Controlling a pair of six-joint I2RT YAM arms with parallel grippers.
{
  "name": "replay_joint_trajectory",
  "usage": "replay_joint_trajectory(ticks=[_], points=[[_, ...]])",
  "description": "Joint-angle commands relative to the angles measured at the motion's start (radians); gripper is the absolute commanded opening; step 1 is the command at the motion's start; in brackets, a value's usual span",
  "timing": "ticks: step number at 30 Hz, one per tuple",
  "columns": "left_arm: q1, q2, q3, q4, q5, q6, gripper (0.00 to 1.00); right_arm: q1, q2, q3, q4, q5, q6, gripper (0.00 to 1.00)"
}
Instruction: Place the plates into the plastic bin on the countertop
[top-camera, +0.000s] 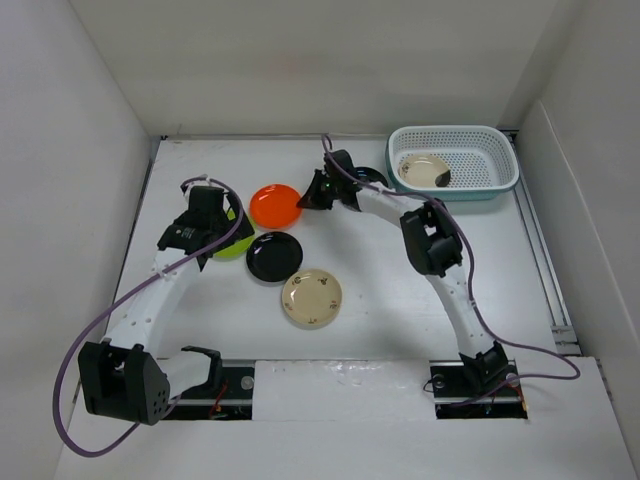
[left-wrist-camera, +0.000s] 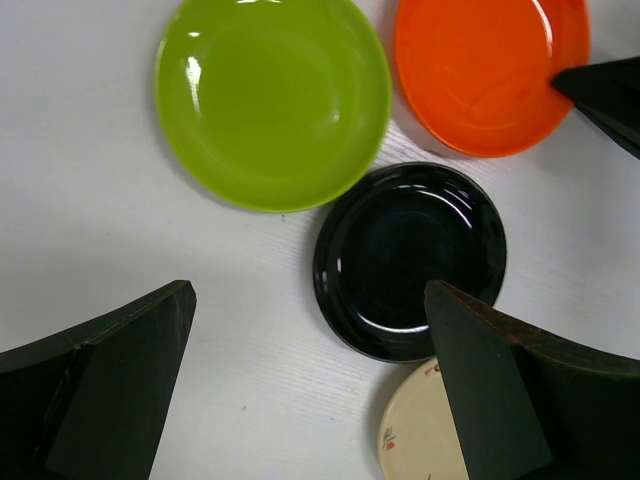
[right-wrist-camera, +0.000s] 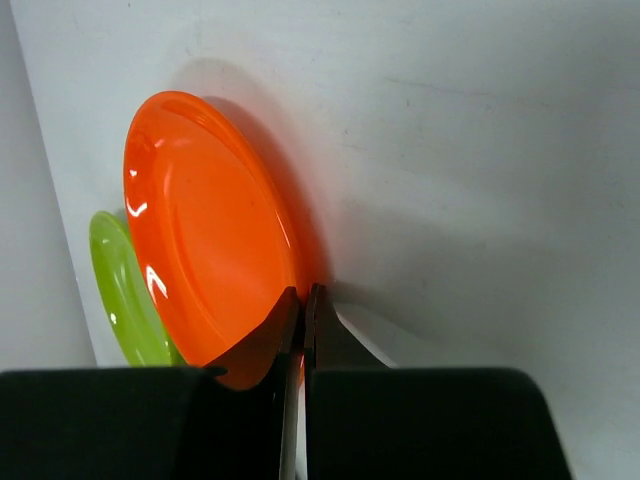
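An orange plate (top-camera: 275, 206) lies on the white countertop (top-camera: 380, 300). My right gripper (top-camera: 318, 192) is shut on its right rim, and the right wrist view shows the fingers pinching the orange plate (right-wrist-camera: 200, 230) at its edge (right-wrist-camera: 303, 300). My left gripper (top-camera: 205, 225) hangs open over the lime green plate (top-camera: 236, 243), with nothing between its fingers (left-wrist-camera: 310, 300). A black plate (top-camera: 275, 257) and a cream plate (top-camera: 311, 298) lie nearer the arms. The plastic bin (top-camera: 490, 150) stands at the far right and holds a cream plate (top-camera: 424, 170).
Another black plate (top-camera: 372, 177) shows partly behind the right wrist, left of the bin. In the left wrist view the green plate (left-wrist-camera: 272, 100), the orange plate (left-wrist-camera: 490, 70), the black plate (left-wrist-camera: 410, 260) and the cream plate (left-wrist-camera: 415, 430) lie close together. White walls enclose the countertop.
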Motion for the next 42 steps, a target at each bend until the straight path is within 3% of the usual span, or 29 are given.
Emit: replay_joint_trajectory(ticks=[1,7,12,17,23,36,41,42], points=[[0.001,-0.001,0.025,0.049,0.106,0.049,1.00,-0.009,-0.175,-0.009,-0.004,-0.018,-0.003,0.00],[0.001,-0.001,0.025,0.049,0.097,0.049,1.00,-0.122,-0.500,-0.190,0.021,-0.006,-0.049,0.00],[0.001,-0.021,0.016,0.049,0.116,0.049,1.00,-0.334,-0.568,-0.240,-0.077,-0.055,-0.147,0.00],[0.001,-0.052,0.016,0.058,0.116,0.058,1.00,-0.584,-0.648,-0.392,-0.093,-0.032,-0.188,0.00],[0.001,-0.061,0.016,0.058,0.125,0.058,1.00,-0.723,-0.600,-0.420,-0.087,-0.008,-0.224,0.00],[0.001,-0.070,0.007,0.067,0.145,0.067,1.00,-0.753,-0.409,-0.290,-0.114,0.021,-0.244,0.01],[0.001,-0.070,0.007,0.067,0.145,0.067,1.00,-0.753,-0.379,-0.248,-0.136,0.021,-0.244,0.20],[0.001,-0.070,0.007,0.067,0.145,0.067,1.00,-0.753,-0.379,-0.248,-0.127,0.021,-0.244,0.43]])
